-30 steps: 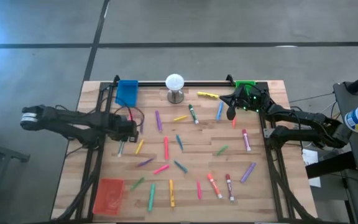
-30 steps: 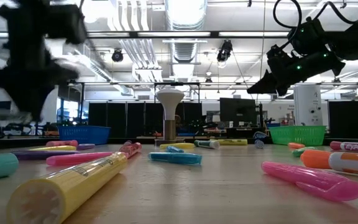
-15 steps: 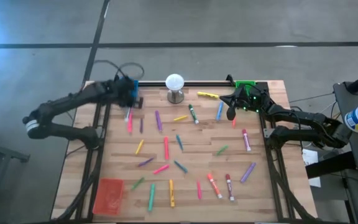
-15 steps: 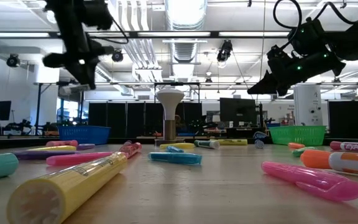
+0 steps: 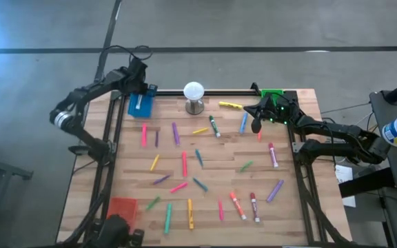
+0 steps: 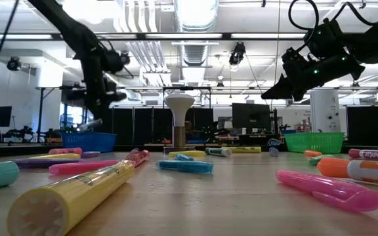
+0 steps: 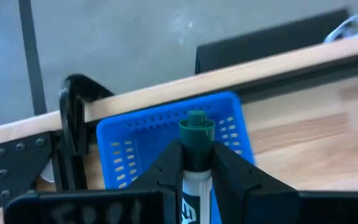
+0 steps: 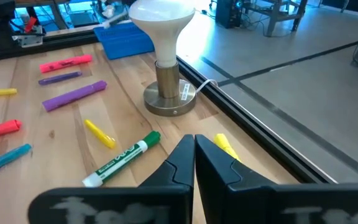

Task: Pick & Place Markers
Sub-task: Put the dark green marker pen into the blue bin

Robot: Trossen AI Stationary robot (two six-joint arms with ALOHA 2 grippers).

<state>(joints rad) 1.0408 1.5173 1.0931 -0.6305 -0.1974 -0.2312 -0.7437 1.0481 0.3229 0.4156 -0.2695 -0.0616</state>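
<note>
Wood slat table (image 5: 281, 162) was carrying nearly the whole job: some two dozen markers (image 5: 184, 164) lay scattered loose across it in pink, yellow, green, purple, teal, red and orange, none visibly sorted, so I'd judge the task barely started with almost everything left. Trays next: blue tray (image 5: 140, 103) at the far left corner, green tray (image 5: 272, 94) at the far right, red tray (image 5: 123, 207) at the near left edge; contents of green and red couldn't be told from these views. A white ball on a metal stand (image 5: 194, 96) sat between the two far trays. Left arm reached out over the blue tray; left gripper (image 7: 197, 168) was clamped on a dark-green-capped marker (image 7: 196, 134) with a white barrel, cap pointing out past the fingertips and hanging above the tray's basket wall, so the call is that a drop into blue was the step in hand. In the high view a pale stick showed at the tray, which looks like that same marker. Right arm waited by the green tray, right gripper (image 8: 194, 163) off the table with its fingers pressed together on nothing, looking down past a green-capped marker (image 8: 122, 158) and a small yellow marker (image 8: 98, 133) toward the stand. Risk as I read it: a release from that height could bounce the marker off the tray rim.
</note>
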